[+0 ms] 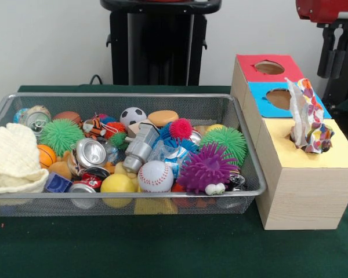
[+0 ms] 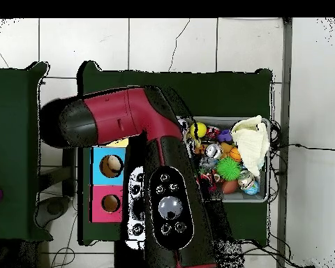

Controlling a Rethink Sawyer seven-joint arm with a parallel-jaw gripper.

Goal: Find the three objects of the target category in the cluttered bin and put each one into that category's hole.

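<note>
Printed cloth [image 1: 309, 123], pale with bright multicolour dots and hearts, stands bunched and upright in the round hole [image 1: 293, 138] of the yellow top of the wooden box [image 1: 304, 191], most of it sticking out above the opening. Behind the yellow section lie a blue-topped hole [image 1: 278, 98] and a red-topped hole [image 1: 269, 67]. Left of the box, close beside it, sits the wire mesh bin [image 1: 127, 197] on the green surface [image 1: 162, 249], packed with spiky rubber balls, a baseball [image 1: 155, 176], crushed cans and a cream knitted cloth [image 1: 14, 159] over its left end. Overhead, the red and black arm [image 2: 156, 188] covers the yellow section; the fingers are clenched.
</note>
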